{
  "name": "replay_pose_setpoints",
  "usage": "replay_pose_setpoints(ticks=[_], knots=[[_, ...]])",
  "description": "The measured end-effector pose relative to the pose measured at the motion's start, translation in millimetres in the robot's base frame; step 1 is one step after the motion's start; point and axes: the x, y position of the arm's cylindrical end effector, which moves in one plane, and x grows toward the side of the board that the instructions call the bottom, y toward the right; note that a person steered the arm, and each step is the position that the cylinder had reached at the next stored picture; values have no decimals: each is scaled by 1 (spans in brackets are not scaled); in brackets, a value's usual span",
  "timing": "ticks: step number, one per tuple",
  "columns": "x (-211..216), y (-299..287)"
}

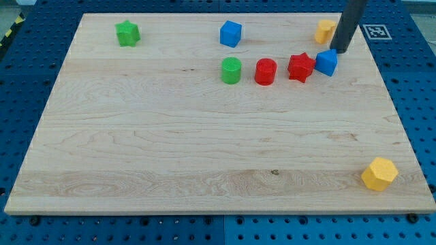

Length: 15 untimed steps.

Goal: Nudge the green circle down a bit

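The green circle (pixel 231 70) sits on the wooden board (pixel 170 150) in the upper middle. A red circle (pixel 266 71) is just to its right, then a red star (pixel 300 67) and a blue block (pixel 327 62) touching it. My tip (pixel 338 51) is at the view's upper right, just above the blue block and right of a yellow block (pixel 325 30). It is far to the right of the green circle.
A blue cube (pixel 231 33) lies above the green circle. A green star (pixel 127 33) is at the upper left. A yellow hexagon (pixel 379 173) sits near the lower right corner. The board lies on a blue pegboard table (pixel 27 82).
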Motion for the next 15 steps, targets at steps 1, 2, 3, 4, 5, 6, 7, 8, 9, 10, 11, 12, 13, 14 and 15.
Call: replay_pose_setpoints(ticks=[1, 2, 3, 4, 5, 6, 7, 8, 9, 10, 11, 12, 13, 14, 15], knots=[[-5, 0], [-5, 1], [4, 3], [58, 13], [81, 14], [90, -11], [113, -54], [115, -112], [124, -169], [125, -257], [105, -333], [77, -336], [56, -304], [51, -263], [43, -213]])
